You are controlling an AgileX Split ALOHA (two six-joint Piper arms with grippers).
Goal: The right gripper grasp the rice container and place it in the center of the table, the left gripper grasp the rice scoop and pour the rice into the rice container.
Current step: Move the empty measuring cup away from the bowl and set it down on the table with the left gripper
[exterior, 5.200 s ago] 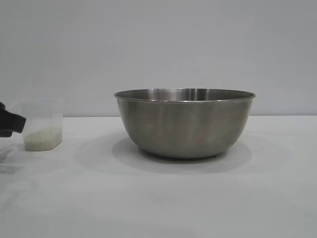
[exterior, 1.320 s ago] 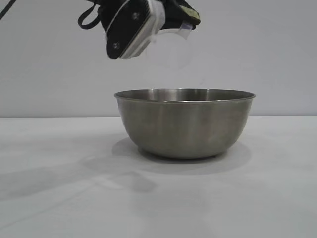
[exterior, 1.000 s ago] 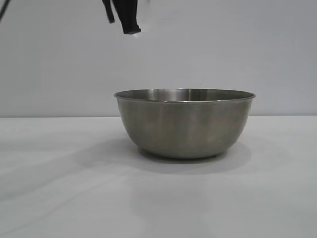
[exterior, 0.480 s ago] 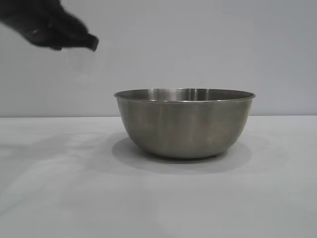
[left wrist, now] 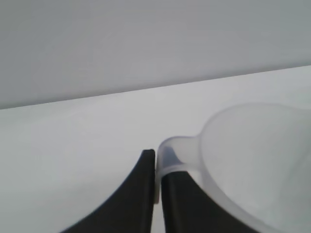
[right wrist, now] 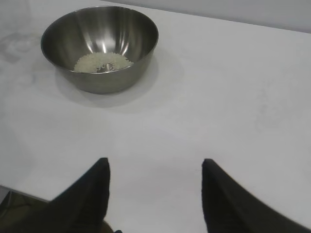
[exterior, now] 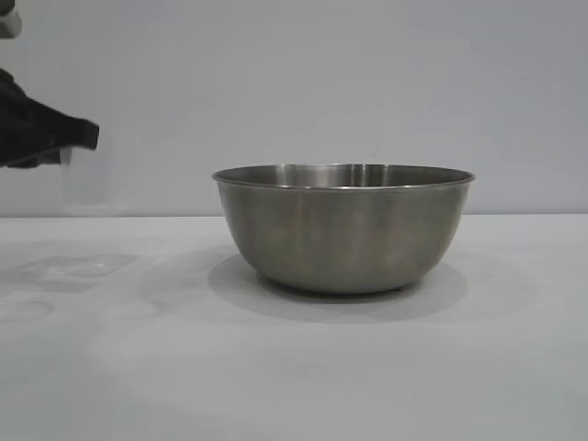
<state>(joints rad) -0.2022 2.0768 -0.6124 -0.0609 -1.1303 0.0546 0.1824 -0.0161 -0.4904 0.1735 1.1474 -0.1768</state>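
Left wrist view showed the left gripper [left wrist: 156,194] clamped tight on the handle of the rice scoop [left wrist: 257,160], whose empty cup lay just beyond the fingertips; gripping the handle kept the cup free for tipping. The rice [right wrist: 102,61] lay heaped in the rice container [right wrist: 99,46], so pouring looked done (judging by the empty cup). That bowl stood on the table [right wrist: 218,97], well ahead of the right gripper [right wrist: 154,194], whose jaws stood wide, holding nothing.
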